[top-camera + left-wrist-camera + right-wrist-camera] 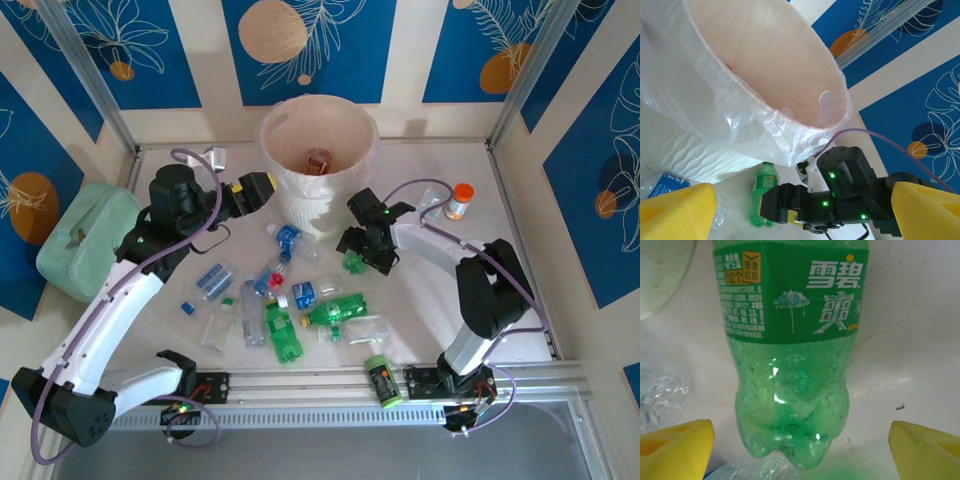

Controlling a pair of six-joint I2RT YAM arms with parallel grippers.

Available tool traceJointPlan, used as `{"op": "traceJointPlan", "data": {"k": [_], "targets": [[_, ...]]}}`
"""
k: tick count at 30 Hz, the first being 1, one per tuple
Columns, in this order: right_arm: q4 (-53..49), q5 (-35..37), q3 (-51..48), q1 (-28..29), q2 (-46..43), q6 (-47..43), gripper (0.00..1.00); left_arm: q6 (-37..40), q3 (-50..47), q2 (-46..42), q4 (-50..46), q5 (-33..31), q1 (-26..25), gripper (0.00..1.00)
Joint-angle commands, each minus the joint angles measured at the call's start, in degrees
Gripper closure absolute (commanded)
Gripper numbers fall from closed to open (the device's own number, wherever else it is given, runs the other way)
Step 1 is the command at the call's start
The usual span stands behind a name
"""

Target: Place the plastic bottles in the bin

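Nearest the arm bases, the small green and clear blue-labelled plastic bottles [283, 333] are lying scattered on the white table [500, 300]. Just beyond them, the right gripper [800, 447] is straddling the knobbly base of a translucent green soda bottle [795, 365], jaws spread wide and not touching it. Closing that low on slick, rounded plastic is likely risking a squirt-out. Farther on, the left gripper [800, 210] is hanging spread and empty beside the large round white bin [300, 200], so a lift could be risking an arm clash or snagging the loose liner.

green bottle [790, 390], label [790, 290] reading "雪碧"
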Motion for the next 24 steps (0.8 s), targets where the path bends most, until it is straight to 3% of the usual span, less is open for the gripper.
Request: {"op": "traceJointPlan", "data": {"k": [1, 14, 24], "targets": [[0.4, -0.5, 2.2, 0.0, 1.7, 1.5, 0.1, -0.6, -0.5, -1.1, -0.1, 1.5, 0.6, 0.11], [-0.8, -1.8, 4.5, -2.4, 7.5, 0.2, 0.17, -0.9, -1.0, -0.8, 0.0, 1.3, 0.6, 0.12], [-0.9, -2.4, 4.1, -2.7, 8.2, 0.2, 0.29, -0.2, -0.6, -0.8, -0.6, 0.7, 0.6, 0.13]]}}
